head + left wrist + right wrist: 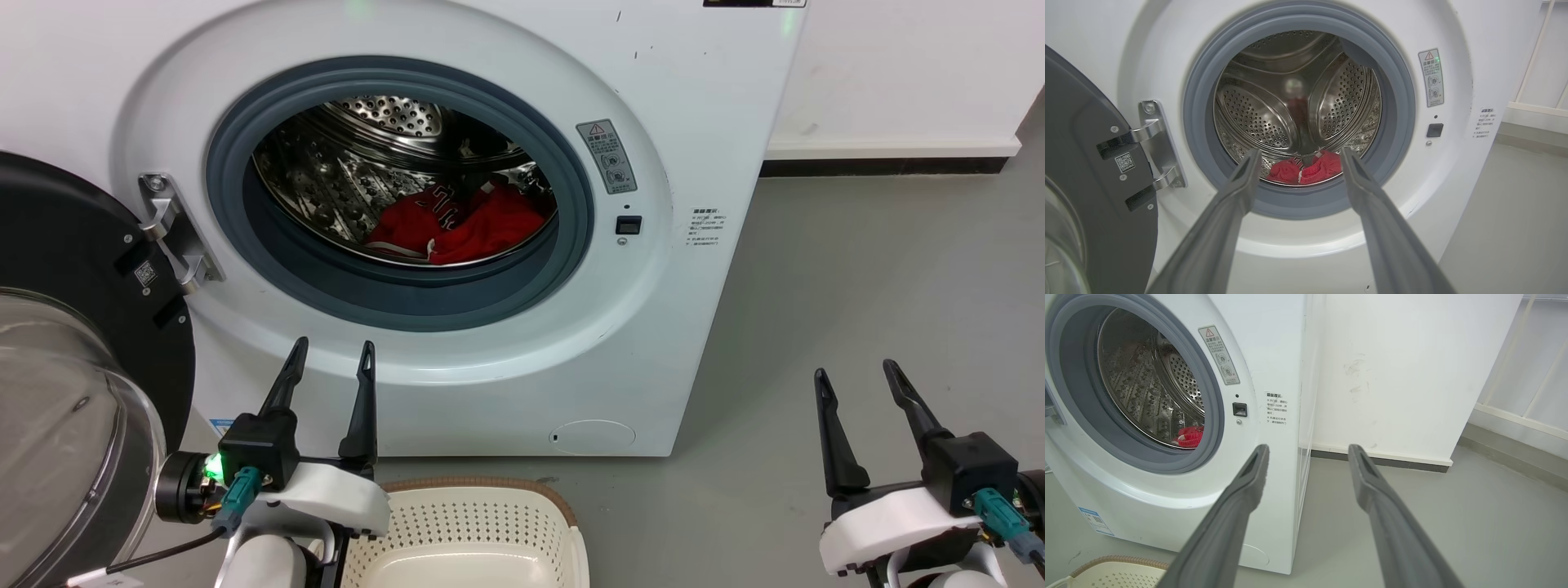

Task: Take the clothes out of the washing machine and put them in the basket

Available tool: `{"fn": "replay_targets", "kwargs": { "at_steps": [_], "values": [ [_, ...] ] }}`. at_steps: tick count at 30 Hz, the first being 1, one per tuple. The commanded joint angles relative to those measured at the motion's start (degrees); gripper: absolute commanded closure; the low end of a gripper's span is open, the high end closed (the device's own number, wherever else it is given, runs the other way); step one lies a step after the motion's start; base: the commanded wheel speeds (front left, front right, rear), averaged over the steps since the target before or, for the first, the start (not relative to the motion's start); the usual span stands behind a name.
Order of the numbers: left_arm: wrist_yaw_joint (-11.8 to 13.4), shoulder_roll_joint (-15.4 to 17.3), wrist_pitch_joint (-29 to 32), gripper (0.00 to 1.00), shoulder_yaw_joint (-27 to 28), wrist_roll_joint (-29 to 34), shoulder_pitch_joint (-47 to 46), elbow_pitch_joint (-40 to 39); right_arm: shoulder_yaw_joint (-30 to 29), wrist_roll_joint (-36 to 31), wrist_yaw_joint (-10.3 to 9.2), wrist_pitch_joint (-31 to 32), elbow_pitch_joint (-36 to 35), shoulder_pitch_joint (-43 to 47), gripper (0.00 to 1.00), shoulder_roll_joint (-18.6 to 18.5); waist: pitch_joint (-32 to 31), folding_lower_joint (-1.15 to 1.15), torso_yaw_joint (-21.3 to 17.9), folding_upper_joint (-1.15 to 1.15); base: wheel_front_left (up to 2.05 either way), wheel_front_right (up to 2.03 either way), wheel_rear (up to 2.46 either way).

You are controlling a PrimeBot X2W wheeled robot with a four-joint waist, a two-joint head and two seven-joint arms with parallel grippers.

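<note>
Red clothes [461,224] sat bunched low inside the washing machine [694,98] — soft, light, floppy (probably snaggy), so I'd pinch a raised fold. The left gripper [334,345] and right gripper [855,369] were both spread, holding nothing.

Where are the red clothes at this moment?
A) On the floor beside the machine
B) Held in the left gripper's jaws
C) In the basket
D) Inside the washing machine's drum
D: the clothes lie low in the drum of the washing machine, and the left gripper and right gripper are outside it, jaws open.
</note>
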Motion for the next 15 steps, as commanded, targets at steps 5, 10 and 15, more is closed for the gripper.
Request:
{"fn": "replay_targets", "kwargs": {
  "at_steps": [5, 10, 15],
  "values": [
    [-0.3, -0.4, -0.6, 0.00, 0.6, 1.8, -0.8, 0.4, -0.1, -1.4, -0.02, -0.6, 0.4, 0.4, 0.00, 0.1, 0.1, 0.00, -0.1, 0.00, 0.00, 0.00, 0.00],
    [-0.4, -0.7, -0.6, 0.00, 0.8, 1.9, -0.6, 0.4, -0.2, -0.9, -0.02, -0.7, 0.7, 0.2, 0.00, 0.1, 0.2, 0.00, -0.1, 0.00, 0.00, 0.00, 0.00],
    [-0.5, -0.8, -0.6, 0.00, 1.1, 1.9, -0.6, 0.4, -0.2, -0.8, -0.02, -0.7, 0.7, 0.2, 0.00, 0.1, 0.3, 0.00, -0.1, 0.00, 0.00, 0.00, 0.00]
  ]
}}
